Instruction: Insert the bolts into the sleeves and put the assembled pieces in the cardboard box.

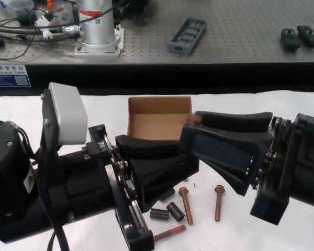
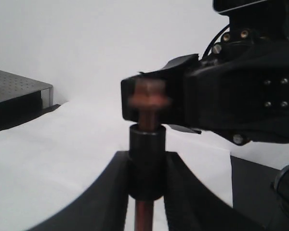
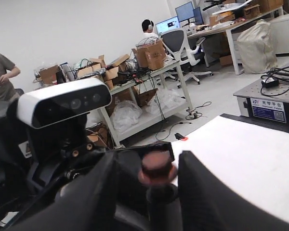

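Observation:
My left gripper (image 2: 147, 195) is shut on a black sleeve (image 2: 147, 161), held upright between its fingers. A copper bolt (image 2: 147, 98) runs down through the sleeve, and its shank shows below. My right gripper (image 3: 156, 185) is open around the bolt's head (image 3: 156, 167); its fingers (image 2: 180, 94) sit just behind the head in the left wrist view. In the high view both grippers, left (image 1: 186, 159) and right (image 1: 191, 129), meet just in front of the open cardboard box (image 1: 159, 104), and the bolt head (image 1: 196, 119) shows at the right fingertips.
Loose on the white sheet near the front lie three copper bolts (image 1: 186, 205) (image 1: 219, 202) (image 1: 170, 232) and three black sleeves (image 1: 159, 213) (image 1: 175, 210). A perforated optical table (image 1: 225, 47) with a metal post base (image 1: 97, 26) stands behind the box.

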Robot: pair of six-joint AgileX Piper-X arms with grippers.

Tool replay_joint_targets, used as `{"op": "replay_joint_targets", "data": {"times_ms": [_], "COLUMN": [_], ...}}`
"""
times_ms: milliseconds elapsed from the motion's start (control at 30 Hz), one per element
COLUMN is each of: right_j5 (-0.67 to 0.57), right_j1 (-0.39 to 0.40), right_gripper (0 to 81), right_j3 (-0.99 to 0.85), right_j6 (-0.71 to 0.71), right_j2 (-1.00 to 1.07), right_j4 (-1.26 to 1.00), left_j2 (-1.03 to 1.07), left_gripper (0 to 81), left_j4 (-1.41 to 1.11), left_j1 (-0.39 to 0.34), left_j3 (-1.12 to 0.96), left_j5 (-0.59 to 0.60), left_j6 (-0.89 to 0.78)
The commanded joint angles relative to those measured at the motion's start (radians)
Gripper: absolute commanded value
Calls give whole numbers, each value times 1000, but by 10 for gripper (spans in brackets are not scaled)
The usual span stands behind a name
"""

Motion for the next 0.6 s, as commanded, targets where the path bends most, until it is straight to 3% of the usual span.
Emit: {"op": "replay_joint_targets", "data": {"times_ms": [0,200,300,467,567], "right_j5": [24,140,230,392,430], "right_j1": [1,-8,-27,-53,-60], "right_gripper": [324,336,327,230,139], "right_j3": [-2,-2,-2,-2,-2], "right_j6": [-28,-118,-135,-328,-426], "right_j2": [0,0,-13,-82,-134], "right_j4": [22,77,54,122,257], "left_j2": [-10,-10,-10,-10,-8], "left_gripper": [150,150,150,150,150], "left_j4": [-50,-52,-51,58,267], "left_j1": [1,1,1,1,1], "left_j3": [-16,-16,-16,-39,-102], "left_j5": [0,0,-62,-258,-261], "left_j6": [-5,-5,-5,-107,-90]}}
